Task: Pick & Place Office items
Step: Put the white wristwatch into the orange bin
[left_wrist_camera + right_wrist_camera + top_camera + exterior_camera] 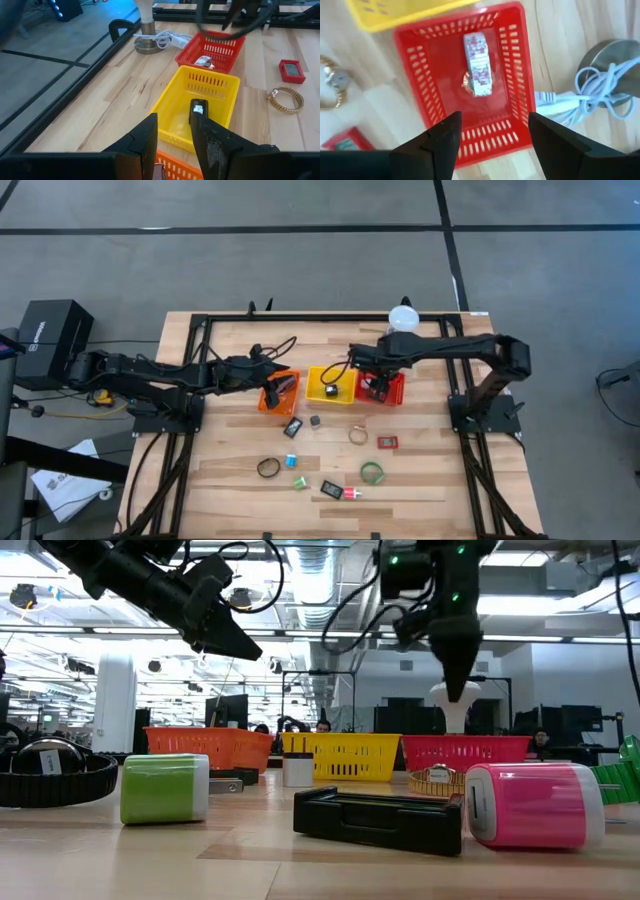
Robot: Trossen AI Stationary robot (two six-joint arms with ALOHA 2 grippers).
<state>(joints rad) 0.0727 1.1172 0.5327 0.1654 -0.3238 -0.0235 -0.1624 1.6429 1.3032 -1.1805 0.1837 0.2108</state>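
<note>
Two dark arms reach inward over a pale wooden counter (420, 480). The right end effector (492, 131) hangs directly above the red mesh basket (506, 135), fingers spread wide and holding nothing. A small patterned red-and-white piece (479, 64) lies on that basket's floor, just ahead of and below the open fingers, its long axis running roughly along the line of reach. The left end effector (173, 131) hovers over the orange mesh basket (175, 167), fingers parted a little and empty. Beyond it the yellow mesh basket (172, 97) holds a small black-and-white piece (198, 106).

The loose office items lie on the near half of the counter, well apart from both end effectors: a gold-coloured wristwatch (357, 434), a red flat rectangular piece (388, 442), a green ring (372, 473), a black ring (268, 468). Judged from the layout, the right arm is nearer the wristwatch and red piece; the left is nearer the black ring.
</note>
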